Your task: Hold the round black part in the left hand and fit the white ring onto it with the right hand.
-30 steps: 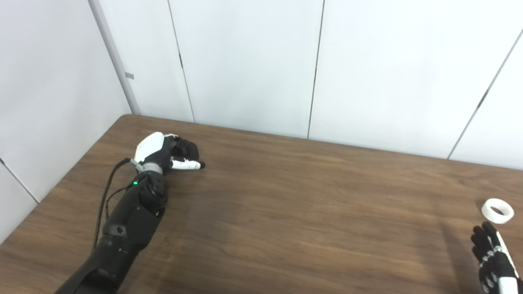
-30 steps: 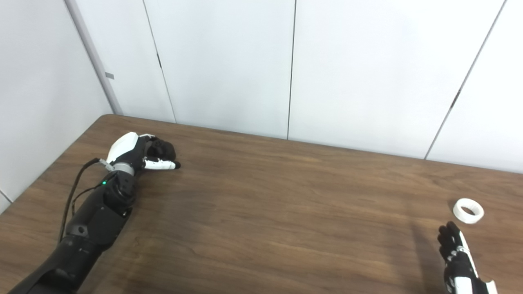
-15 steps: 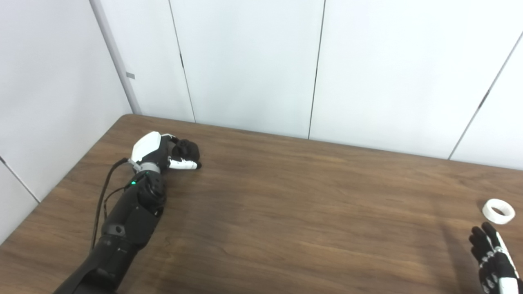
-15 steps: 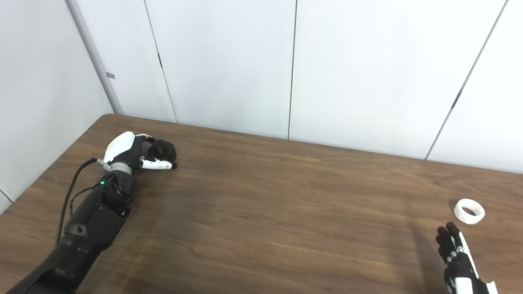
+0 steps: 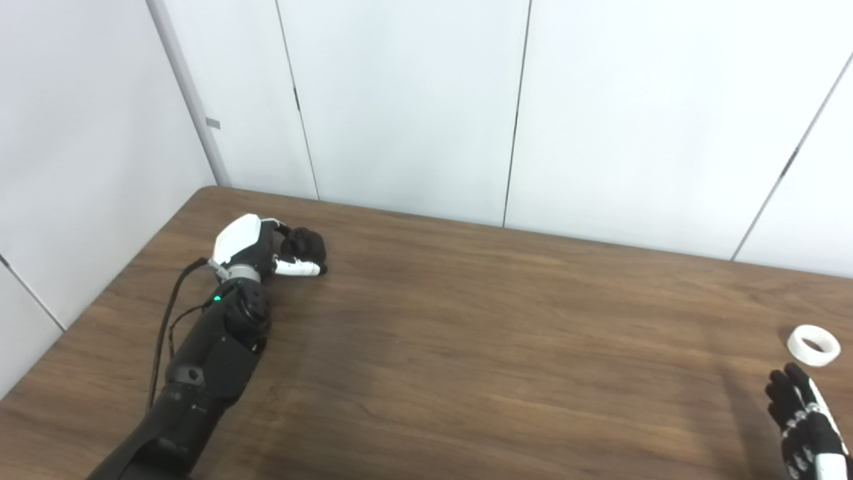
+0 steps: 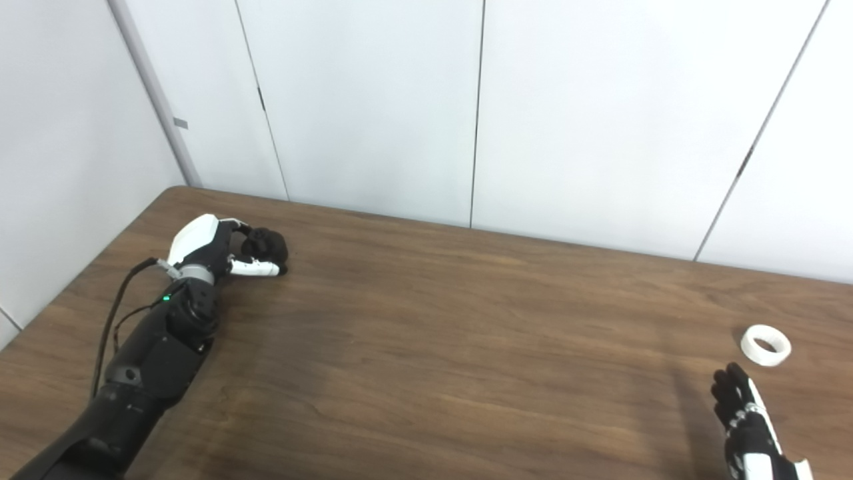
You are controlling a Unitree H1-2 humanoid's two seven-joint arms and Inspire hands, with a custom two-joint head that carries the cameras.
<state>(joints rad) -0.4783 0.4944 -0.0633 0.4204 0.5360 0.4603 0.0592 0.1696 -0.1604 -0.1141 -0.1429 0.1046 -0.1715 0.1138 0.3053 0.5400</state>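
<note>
**Black part at my left hand, ring lying off to the right**

My left hand point(image 5: 256, 247) lies low on the wooden table point(image 5: 466, 333) near its far left corner, fingers curled around the round black part point(image 5: 305, 244), thumb stretched along its near side. The part sits against the tabletop; I cannot tell whether my grip has lifted it at all.

My right hand point(image 6: 746, 420) enters at the lower right edge, fingers apart and pointing away from me, holding nothing. The white ring point(image 6: 766, 345) lies flat on the table just beyond those fingertips and slightly to their right, not touching them. Ring and black part are well apart, on opposite sides of the table.
</note>
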